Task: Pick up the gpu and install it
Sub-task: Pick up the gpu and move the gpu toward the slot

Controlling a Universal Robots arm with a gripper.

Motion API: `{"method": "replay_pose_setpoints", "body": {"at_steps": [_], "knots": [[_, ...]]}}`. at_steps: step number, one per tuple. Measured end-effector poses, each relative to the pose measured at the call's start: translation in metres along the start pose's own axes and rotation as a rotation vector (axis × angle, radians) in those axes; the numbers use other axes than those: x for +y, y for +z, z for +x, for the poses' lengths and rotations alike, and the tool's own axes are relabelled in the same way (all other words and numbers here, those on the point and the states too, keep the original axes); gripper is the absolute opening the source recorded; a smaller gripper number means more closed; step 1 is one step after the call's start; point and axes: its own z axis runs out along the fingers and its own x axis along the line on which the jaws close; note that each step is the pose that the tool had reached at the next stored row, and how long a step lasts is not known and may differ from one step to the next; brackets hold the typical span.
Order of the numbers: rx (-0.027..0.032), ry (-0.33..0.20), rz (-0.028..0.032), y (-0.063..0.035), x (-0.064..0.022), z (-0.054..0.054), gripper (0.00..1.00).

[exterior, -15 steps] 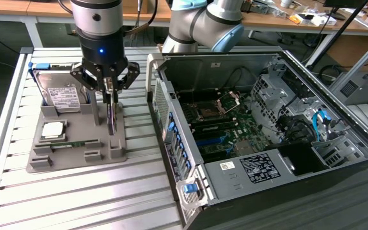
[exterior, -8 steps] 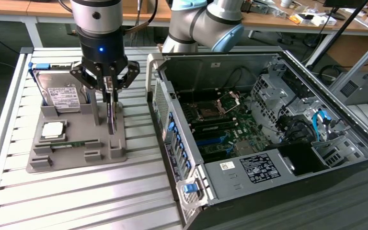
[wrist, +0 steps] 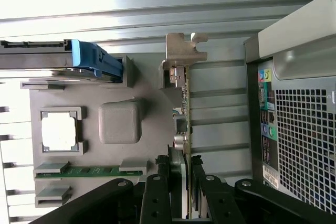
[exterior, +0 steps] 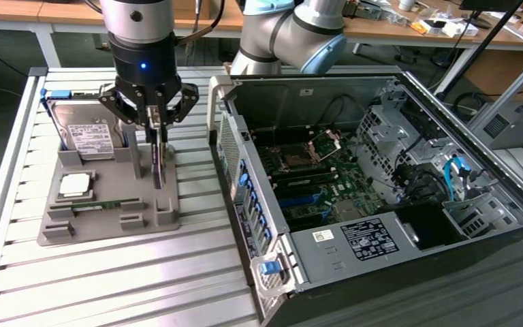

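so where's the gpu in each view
exterior view: gpu stands on edge in the grey holder, under the gripper
wrist view: gpu seen edge-on, running from its silver bracket to the gripper
shared landmark: the square silver chip in the grey holder

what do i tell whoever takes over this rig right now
Pincer: closed on the top edge of the gpu, one finger on each face.
Gpu: standing on edge at its slot in the grey parts tray, to the exterior view's left of the open pc case. I cannot tell if it has cleared the slot.
Done: the grasp is made.
Left: the gpu is not yet in the case, so the carry and install remain.
Also on the tray: the hard drive and memory stick, both in their places.
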Motion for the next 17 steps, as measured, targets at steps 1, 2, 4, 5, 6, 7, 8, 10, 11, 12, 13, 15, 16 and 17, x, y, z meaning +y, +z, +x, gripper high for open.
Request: {"method": "replay_pose_setpoints", "body": {"at_steps": [1,2,4,5,6,7,8,10,11,12,13,15,16,17], "knots": [[0.0001,0.000,0.0000,-0.0002,0.0000,0.0000,0.27],[0.0001,0.000,0.0000,-0.0002,0.0000,0.0000,0.27],[0.0000,0.000,0.0000,-0.0002,0.0000,0.0000,0.27],[0.0000,0.000,0.0000,-0.0002,0.0000,0.0000,0.27],[-0.0001,0.000,-0.0001,-0.0002,0.0000,0.0000,0.27],[-0.0001,0.000,-0.0001,-0.0002,0.0000,0.0000,0.27],[0.0000,0.000,0.0000,-0.0004,0.0000,0.0000,0.27],[0.0001,0.000,0.0001,-0.0007,0.0000,0.0000,0.27],[0.0000,0.000,0.0000,-0.0008,0.0000,0.0000,0.27],[0.0000,0.000,0.0000,-0.0010,0.0000,0.0000,0.27],[0.0001,0.000,0.0001,-0.0013,0.0000,0.0000,0.27],[0.0001,0.000,0.0000,-0.0017,0.0000,0.0000,0.27],[0.0000,0.000,0.0000,-0.0019,0.0000,-0.0001,0.27],[0.0002,0.000,0.0001,-0.0025,0.0000,-0.0001,0.27]]}}
